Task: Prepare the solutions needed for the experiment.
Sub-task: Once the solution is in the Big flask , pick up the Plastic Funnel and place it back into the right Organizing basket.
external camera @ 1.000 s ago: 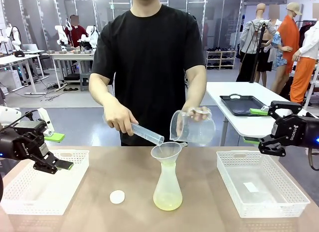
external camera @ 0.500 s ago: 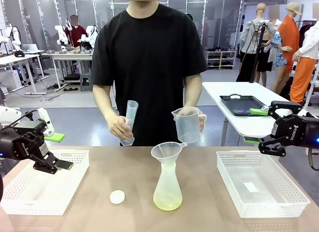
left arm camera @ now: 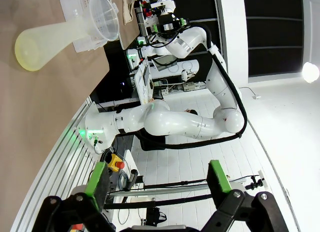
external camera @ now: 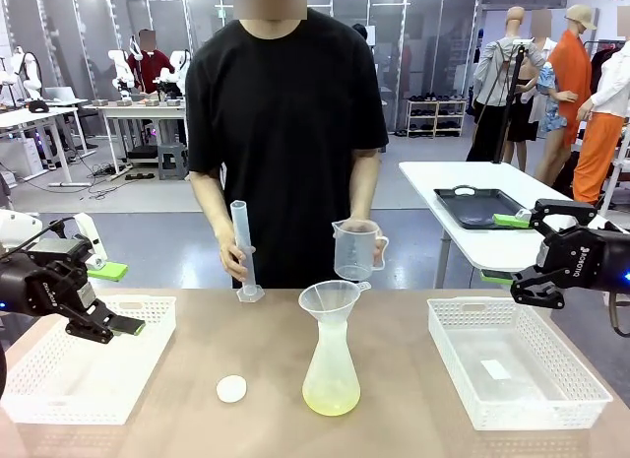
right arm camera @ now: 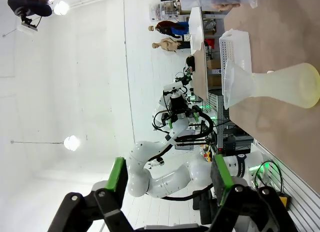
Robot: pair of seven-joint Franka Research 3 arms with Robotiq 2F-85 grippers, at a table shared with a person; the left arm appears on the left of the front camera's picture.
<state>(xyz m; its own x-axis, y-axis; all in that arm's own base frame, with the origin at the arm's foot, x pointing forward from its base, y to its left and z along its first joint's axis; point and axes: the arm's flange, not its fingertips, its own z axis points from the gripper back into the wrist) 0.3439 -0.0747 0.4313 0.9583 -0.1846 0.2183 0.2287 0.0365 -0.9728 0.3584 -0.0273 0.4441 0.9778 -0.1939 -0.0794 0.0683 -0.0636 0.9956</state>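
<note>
Flask [external camera: 331, 364] stood upright on the table [external camera: 413, 428], near the middle, between the 2 white baskets. A small amount of pale yellow solution [external camera: 331, 399] lay in its bottom. A translucent funnel [external camera: 329, 299] sat in the flask's neck. A white cap [external camera: 231, 388] lay flat on the table just to the robot's left of the flask, not touching it.

The person at the far side held a measuring cylinder [external camera: 241, 243] upright in 1 hand [external camera: 232, 258], its base at the table's far edge. The other hand [external camera: 368, 231] held a clear handled jug [external camera: 353, 253] in the air behind the funnel, apart from it.

Left gripper [external camera: 116, 298] hovered over the left basket [external camera: 148, 302], fingers wide apart, nothing between them. Right gripper [external camera: 504, 249] hung beyond the far edge of the right basket [external camera: 512, 305], fingers apart, empty. A flat white piece [external camera: 495, 369] lay in the right basket.

Both grippers were well apart from the flask.
</note>
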